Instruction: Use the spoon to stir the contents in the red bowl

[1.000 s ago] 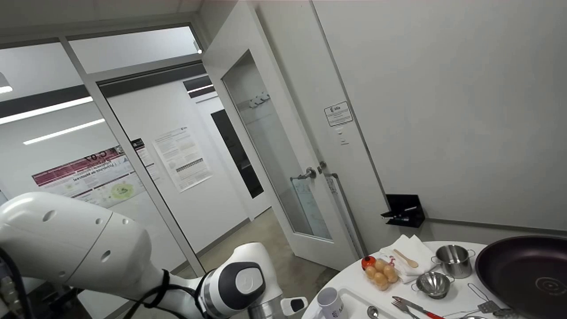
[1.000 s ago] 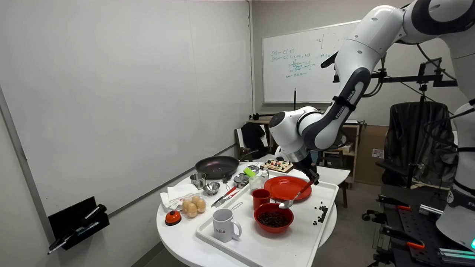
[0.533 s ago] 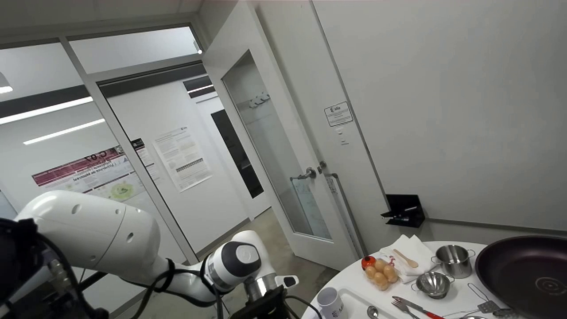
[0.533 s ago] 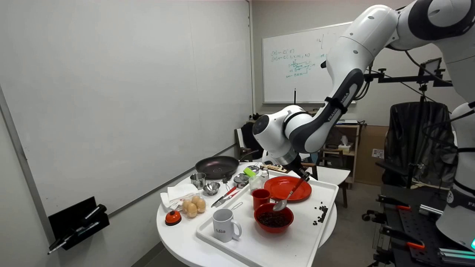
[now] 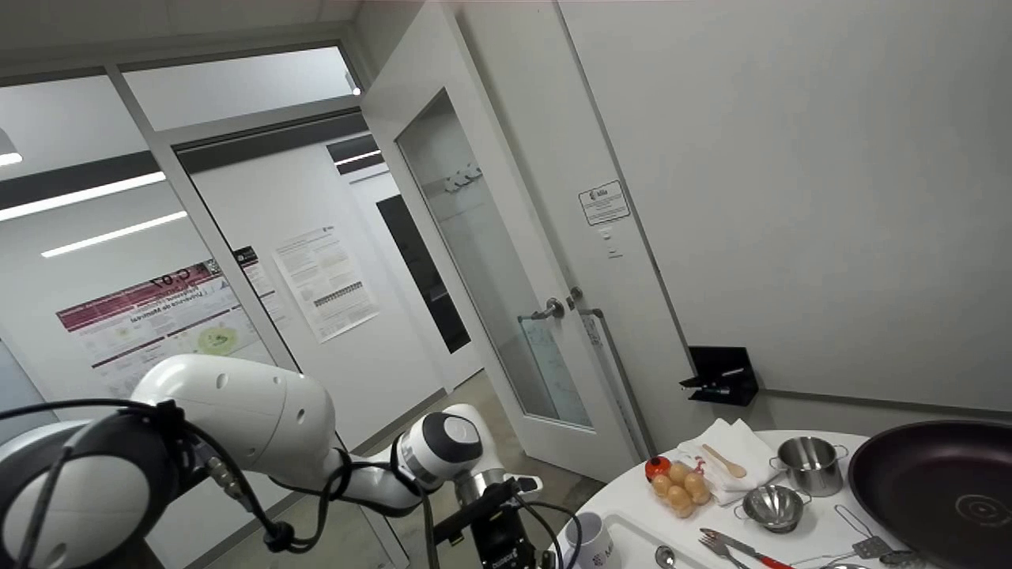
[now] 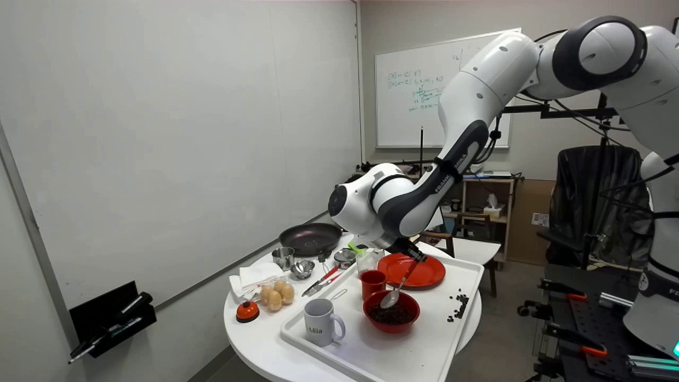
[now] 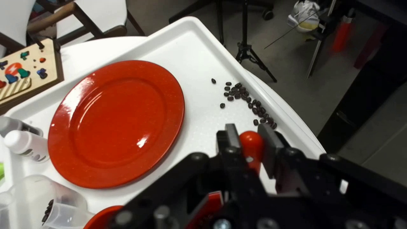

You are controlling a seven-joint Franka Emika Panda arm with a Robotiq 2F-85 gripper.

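Observation:
The spoon has a red handle and a metal head (image 6: 390, 299). My gripper (image 6: 419, 257) is shut on the handle's upper end, which shows as a round red tip (image 7: 251, 144) between the fingers (image 7: 249, 132) in the wrist view. The spoon slants down, head lowest, within the outline of the red bowl (image 6: 391, 328) near its far rim. I cannot tell if the head touches the dark beans (image 6: 392, 315) in the bowl. In an exterior view the gripper body (image 5: 502, 545) shows at the bottom edge, fingers out of frame. The bowl is mostly hidden in the wrist view.
A red cup (image 6: 373, 285) stands right beside the bowl. A red plate (image 6: 411, 269) lies behind it, and a white mug (image 6: 322, 322) stands at the left. Loose beans (image 6: 460, 306) lie near the raised rim of the white tray (image 6: 451, 350).
The arm has moved left in an exterior view, carrying the spoon. The spoon head has gone from the bowl's far right rim to lower and farther over the bowl. The grip is unchanged.

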